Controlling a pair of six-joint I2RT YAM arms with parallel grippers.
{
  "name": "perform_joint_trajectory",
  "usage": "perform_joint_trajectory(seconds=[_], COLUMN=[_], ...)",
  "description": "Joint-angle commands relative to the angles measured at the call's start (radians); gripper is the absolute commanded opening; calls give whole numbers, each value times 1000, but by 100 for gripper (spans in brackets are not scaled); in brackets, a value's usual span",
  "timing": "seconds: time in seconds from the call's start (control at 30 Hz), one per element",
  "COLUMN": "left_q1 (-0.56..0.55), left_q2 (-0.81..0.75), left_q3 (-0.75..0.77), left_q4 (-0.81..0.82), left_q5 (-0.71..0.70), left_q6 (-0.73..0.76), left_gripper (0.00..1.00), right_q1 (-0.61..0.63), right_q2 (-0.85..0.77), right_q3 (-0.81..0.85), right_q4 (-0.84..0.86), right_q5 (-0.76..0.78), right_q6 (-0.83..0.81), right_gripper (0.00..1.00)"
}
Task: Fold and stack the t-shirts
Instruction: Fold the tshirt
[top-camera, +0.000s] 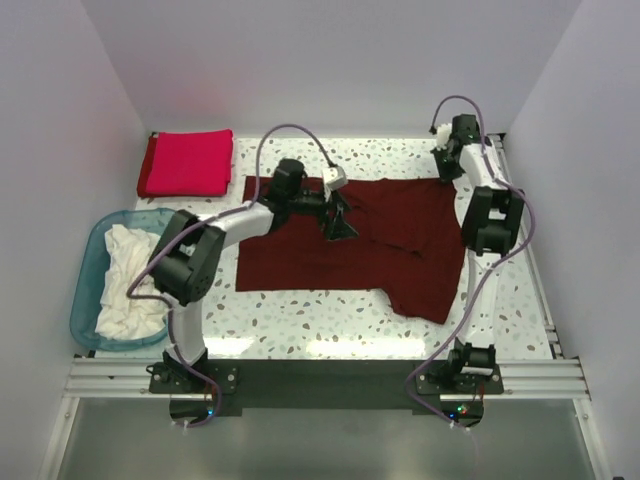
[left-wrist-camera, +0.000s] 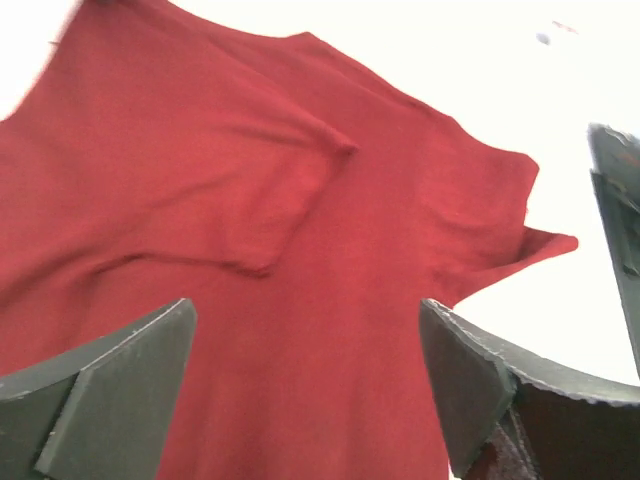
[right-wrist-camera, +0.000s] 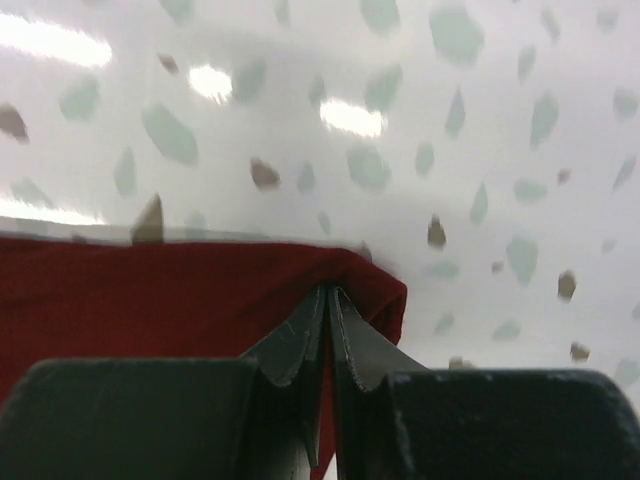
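— Blue plastic at the far left: a translucent tub (top-camera: 84, 303) with crumpled white t-shirts (top-camera: 125, 285) in it. Beyond it a crimson t-shirt (top-camera: 187, 163) lies folded in the far left corner of the surface (top-camera: 300, 322).

— And the maroon t-shirt (top-camera: 385, 250)?

— Spread flat in the middle. Its long axis runs left to right, and at the right a flap points toward the near edge. I cannot tell which end is the collar.

— Where is the left arm?

— Its elbow is bent above the tub's right side, and the forearm reaches right and away over the cloth. The left tool (top-camera: 338, 218) hovers over the shirt's far half.

— Is it gripping anything?

— No. From above that is hard to read, but the left wrist camera shows the left tool (left-wrist-camera: 307, 330) spread wide, its dark fingers (left-wrist-camera: 120, 390) empty, with the maroon t-shirt (left-wrist-camera: 300, 200) beneath and a sleeve folded across it.

— And on the right?

— The right arm runs up the right edge, with its elbow beside the shirt and its wrist at the far right corner. The right tool (top-camera: 445, 162) is down at the shirt's far right corner.

— Closed?

— Only the right wrist view tells. The right tool (right-wrist-camera: 328, 300) is pinched tight on the edge of the maroon t-shirt (right-wrist-camera: 150, 300), lifting a small peak of cloth off the speckled surface (right-wrist-camera: 400, 120).
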Motion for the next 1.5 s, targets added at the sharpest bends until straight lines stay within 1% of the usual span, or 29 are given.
perform_joint_trajectory(seconds=[0.0,0.03,0.07,0.1,0.13,0.17,0.2,0.23,0.27,0.3,0.33,0.37,0.4,0.47,0.5,0.53,0.6,0.63,0.73,0.87,0.93,1.1,1.2,1.23,1.27,1.33,1.37,1.4,1.47], left_q1=[87,100,138,138,149,172,187,199,219,227,232,235,235,236,235,236,238,239,252,284,313,351,364,374,380,391,391,393,399], left_q2=[-142,-188,-219,-219,-232,-232,-227,-212,-206,-203,-204,-207,-213,-209,-206,-204,-199,-199,-177,-115,-63,58,151,173,207,238,274,297,381], left_q3=[-67,-77,-72,-58,-37,25,60,95,145,158,161,152,149,144,138,130,108,95,84,132,190,279,368,408,423,462,477,497,586], left_q4=[74,76,29,28,-11,-116,-178,-238,-357,-402,-432,-467,-485,-568,-587,-617,-649,-650,-669,-688,-720,-717,-763,-771,-777,-789,-797,-821,-861], left_q5=[-158,-196,-253,-284,-319,-360,-388,-422,-434,-459,-480,-511,-560,-583,-630,-650,-690,-703,-738,-795,-798,-813,-786,-760,-737,-691,-692,-706,-721], left_q6=[-88,-102,-90,-90,-65,-65,-29,10,37,71,115,127,136,179,179,170,182,170,157,134,133,137,157,165,170,183,190,202,211], left_gripper=[100,100,100,100,100,100,100,100,100,100,100,100,100,100,100,100,100,100,100,100,100,100,93,85,81,70,65,57,51], right_q1=[68,80,85,85,85,85,85,85,85,85,83,85,85,85,85,85,85,85,85,85,85,85,85,80,77,63,59,51,45], right_q2=[98,133,160,160,155,142,120,86,15,-33,-74,-157,-193,-281,-303,-322,-345,-345,-333,-290,-247,-161,-112,-103,-92,-84,-77,-70,-52], right_q3=[114,170,226,226,264,269,264,223,191,156,83,45,9,-85,-113,-157,-183,-209,-252,-283,-266,-228,-217,-219,-220,-229,-233,-228,-211], right_q4=[113,155,188,189,210,219,229,244,252,255,252,247,241,204,184,136,68,16,-32,-3,14,58,64,71,75,98,104,112,111], right_q5=[91,148,188,188,196,205,202,201,181,168,156,141,119,99,61,53,-20,-42,-92,-111,-105,-56,2,18,35,71,84,107,122], right_q6=[-106,-120,-139,-142,-142,-142,-152,-160,-169,-188,-197,-205,-217,-225,-229,-231,-232,-226,-197,-154,-140,-122,-131,-134,-140,-139,-139,-139,-143], right_gripper=[10,10,13,16,18,24,26,29,34,35,36,37,37,38,38,38,38,37,35,33,33,31,29,28,28,26,26,26,26])
